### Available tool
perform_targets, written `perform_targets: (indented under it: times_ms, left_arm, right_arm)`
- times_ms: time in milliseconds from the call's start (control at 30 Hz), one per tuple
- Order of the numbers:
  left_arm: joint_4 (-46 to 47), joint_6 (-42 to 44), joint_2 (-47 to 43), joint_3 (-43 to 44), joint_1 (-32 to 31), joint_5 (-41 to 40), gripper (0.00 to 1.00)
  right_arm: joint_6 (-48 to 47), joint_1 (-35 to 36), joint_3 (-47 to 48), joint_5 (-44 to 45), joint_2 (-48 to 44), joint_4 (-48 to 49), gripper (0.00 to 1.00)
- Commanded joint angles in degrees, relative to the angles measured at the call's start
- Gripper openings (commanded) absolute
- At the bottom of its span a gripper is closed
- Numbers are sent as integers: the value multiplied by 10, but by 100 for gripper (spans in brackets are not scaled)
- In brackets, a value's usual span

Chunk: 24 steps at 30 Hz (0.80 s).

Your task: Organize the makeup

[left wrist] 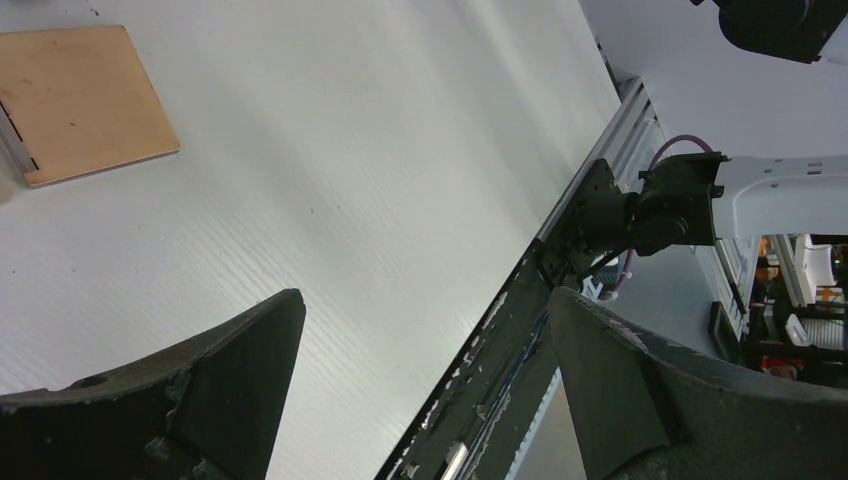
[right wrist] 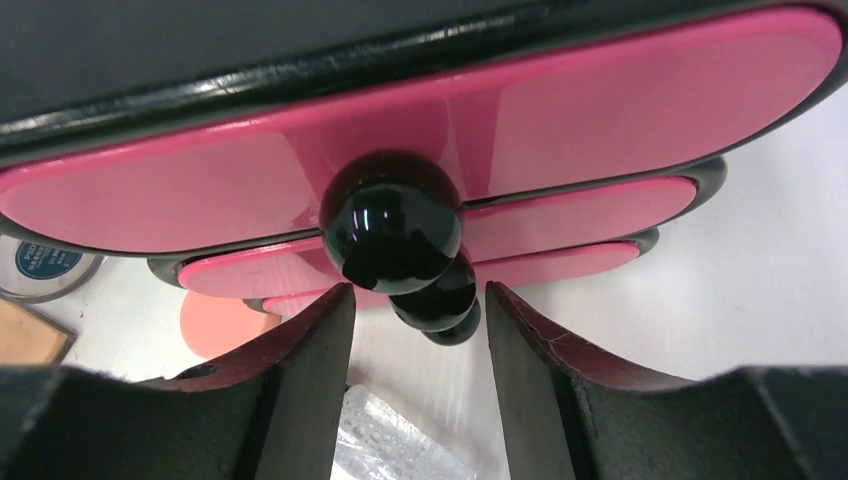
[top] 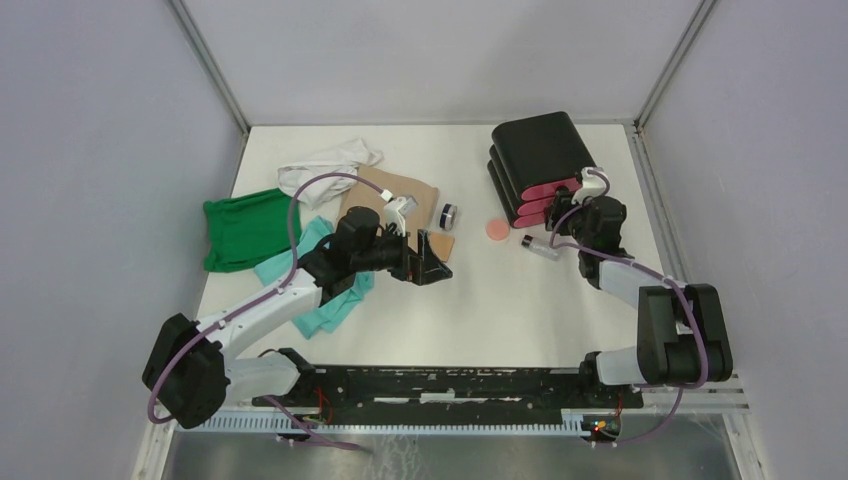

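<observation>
The vial (top: 540, 247) lies on its side near the table's (top: 500, 320) right edge, long axis across the table, dark end toward the puff (top: 495, 229) just left of it. The right gripper (top: 578, 212) faces the box (top: 540, 150) at the far right corner, jaws spread before the knobs (right wrist: 392, 222), pinching nothing. The jar (top: 448, 214) and pad (top: 437, 244) sit mid-table by the left gripper (top: 432, 262), whose jaws are wide apart and empty.
</observation>
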Motion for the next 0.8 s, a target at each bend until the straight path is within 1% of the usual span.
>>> perform_targets:
  times_ms: [0,100,267,500,600,767]
  left_arm:
    - [11,14,-5,19,0,5,99]
    - [10,13,-7,18,-1,0,99]
    - [17,7,-23,8,0,-12,99]
    - [12,9,-26,8,0,-20,99]
    - [10,13,-27,10,0,-23,99]
    - [4,16,-28,12,0,-24,99]
  right_arm:
    - [-6,-3,31,-9,9,34,57]
    - [-6,-2,35,-8,13,30,56]
    - [-8,-3,35,-8,19,26,51]
    - [-10,-4,46,-12,30,21,50]
    - [-10,-3,48,-14,31,17,45]
    - [-11,-3,50,-20,27,6,31]
